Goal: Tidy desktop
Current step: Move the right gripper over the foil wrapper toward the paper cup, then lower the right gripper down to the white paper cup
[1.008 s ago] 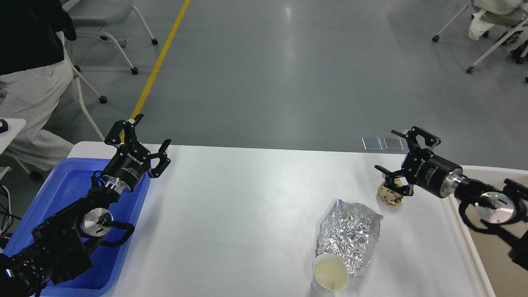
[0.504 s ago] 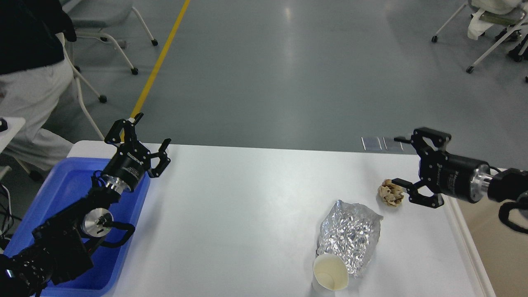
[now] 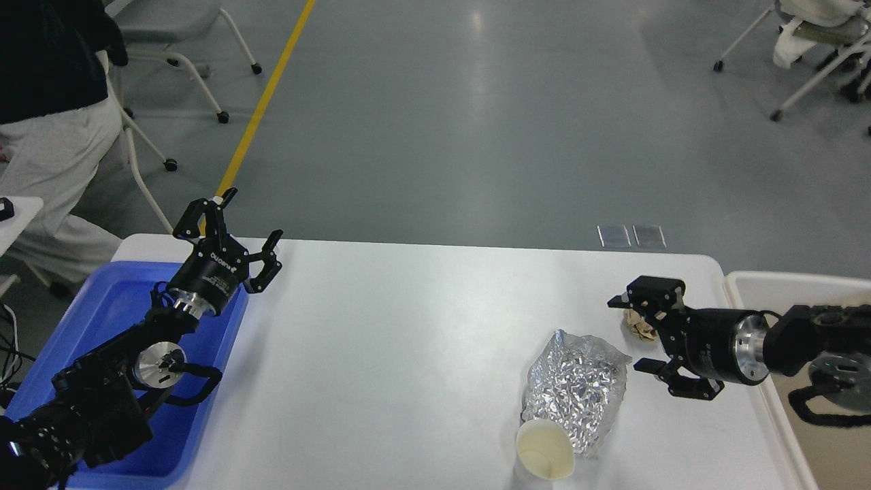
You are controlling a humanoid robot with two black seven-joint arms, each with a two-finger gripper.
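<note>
A wide white desktop [image 3: 408,354] with rounded corners is seen from the head view, filling the lower half of the frame. Behind it a grey polished floor [image 3: 476,122] is shown, crossed by a yellow line [image 3: 262,102], with wheeled chairs [image 3: 190,41] at the far left and far right and a person in pale trousers [image 3: 47,156] at the left edge. A blue tray [image 3: 102,320] is set at the desktop's left end, and a beige bin [image 3: 782,289] stands just beside its right end.

The left gripper [image 3: 241,228] is held above the desktop's far left corner, over the tray's inner edge, its fingers spread wide and nothing between them. The right gripper [image 3: 639,333] is stretched in well above the right part of the desktop, its fingers parted wide and empty; a crumpled brown paper ball [image 3: 639,325] lies on the surface just behind its upper finger, and whether they touch cannot be told. A crinkled silver foil bag [image 3: 577,389] lies near the right gripper, to its left, with a white paper cup [image 3: 544,457] touching its near end.

White lettering is printed on both gripper bodies, too small to be read.
</note>
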